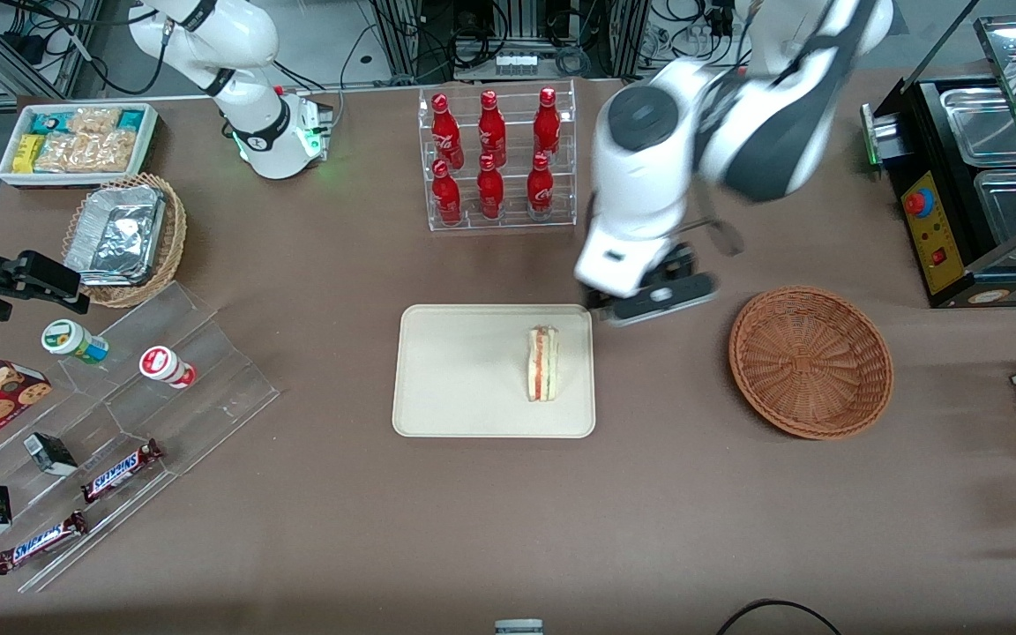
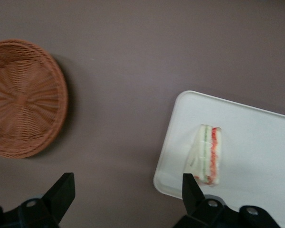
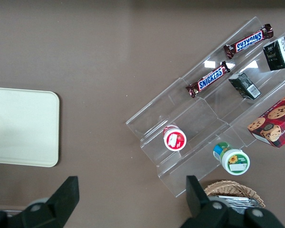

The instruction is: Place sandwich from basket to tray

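A cream tray (image 1: pixel 437 397) sits near the middle of the brown table (image 1: pixel 314 547), toward its front edge, with the sandwich (image 1: pixel 543 363) lying on it close to the short edge that faces the working arm's end. The wedge rests on its side, its red and green filling stripe (image 2: pixel 211 154) showing, well inside the rim. By that look the placing is done.

Next along, my gripper (image 1: pixel 649 304) hangs above bare table just off the tray's corner farthest from the front camera, between tray and basket. My fingers (image 2: pixel 192 187) stand wide apart and hold nothing; in the wrist view one fingertip overlaps the tray's edge near the sandwich without touching it.

Toward the working arm's end, the reddish-brown wicker basket (image 1: pixel 812 362) sits with nothing in it, well apart from the tray.

I judge the sandwich light, soft and easily crushed: the pale bread would dent under a hard squeeze and the layers could slide apart. If it needed lifting again, I would close gently across the two flat bread faces near the middle, not on the filling edge or the thin tip.
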